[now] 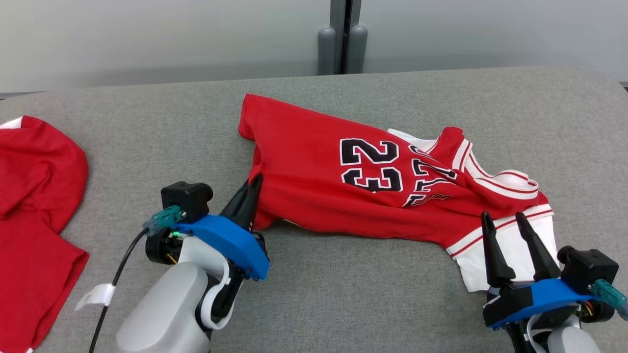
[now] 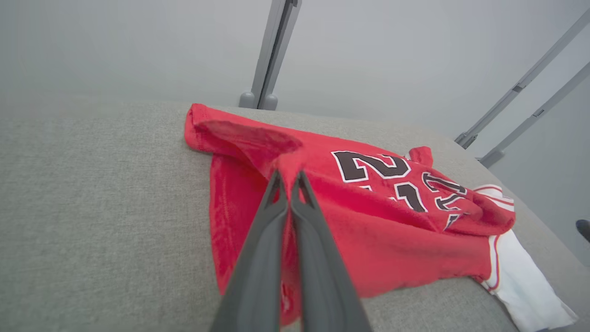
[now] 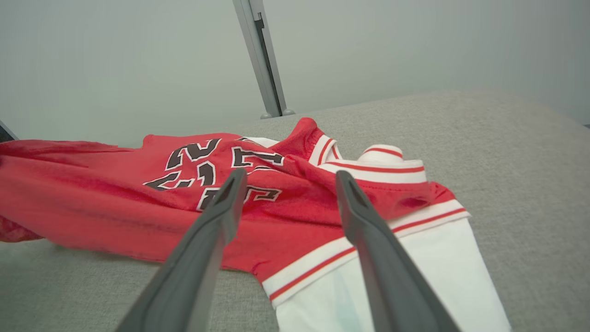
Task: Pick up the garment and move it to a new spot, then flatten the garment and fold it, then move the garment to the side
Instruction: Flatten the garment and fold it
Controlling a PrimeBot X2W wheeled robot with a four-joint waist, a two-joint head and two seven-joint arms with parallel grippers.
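Observation:
The garment [image 1: 314, 176] is a red jersey with a black "23" and white, red-striped sleeves, lying rumpled on the grey table [image 1: 343, 304]. My left gripper [image 1: 255, 180] is shut on the jersey's red left edge, which it pinches into a raised fold; in the left wrist view the left gripper [image 2: 289, 175] shows its two fingers pressed together on the garment [image 2: 368, 216]. My right gripper [image 1: 505, 216] stands open over the white sleeve at the jersey's right end. In the right wrist view the right gripper [image 3: 288, 177] has its fingers spread above the garment [image 3: 295, 216], with nothing gripped.
A second red garment [image 1: 34, 206] lies at the table's left edge. A grey post [image 1: 342, 37] stands behind the table's far edge. Bare grey table lies between the two arms and beyond the jersey.

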